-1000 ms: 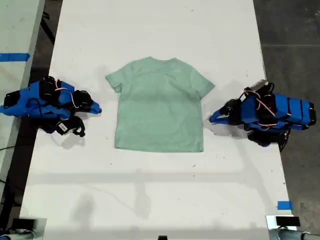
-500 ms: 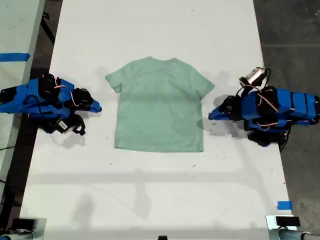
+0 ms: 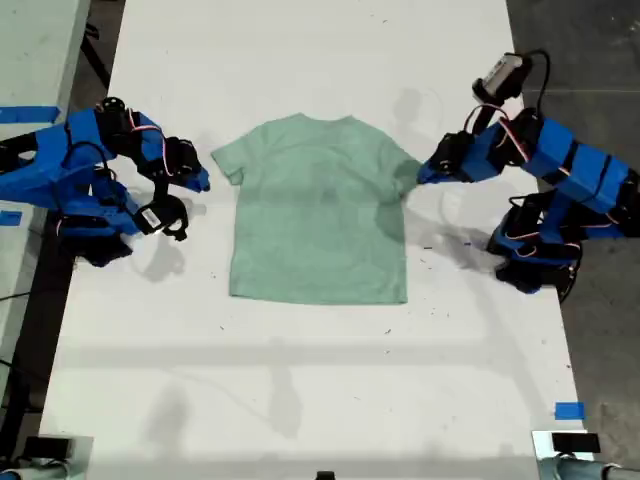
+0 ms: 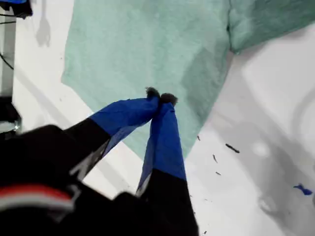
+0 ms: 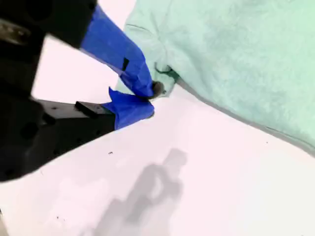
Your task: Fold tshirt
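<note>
First wrist view looks down my first gripper: the two blue-taped jaws meet at their dark tips with no gap and nothing between them. They hang over the tshirt, close to one side seam below a sleeve. Whether the tips touch the cloth I cannot tell.

My second gripper is at the opposite sleeve in the second wrist view. Its jaws are nearly together at the sleeve's outer edge, where the fabric is slightly bunched. I cannot tell whether they have pinched it or only rest against it.

In the exterior view the shirt lies flat and face-down-or-up — I cannot say which — in the middle of the white table, well in from every edge. Its neckline points toward the far edge, its hem toward the near edge, and both sleeves are spread.

By my judgement the folding has not started: no sleeve is turned in and no crease shows, so every fold is left to do.

The cloth is a pale mint knit, soft and matte, thin enough to ripple at the sleeve hem. The tabletop is smooth and hard, with a few dark specks — a slick base on which the shirt may slide when pulled.
</note>
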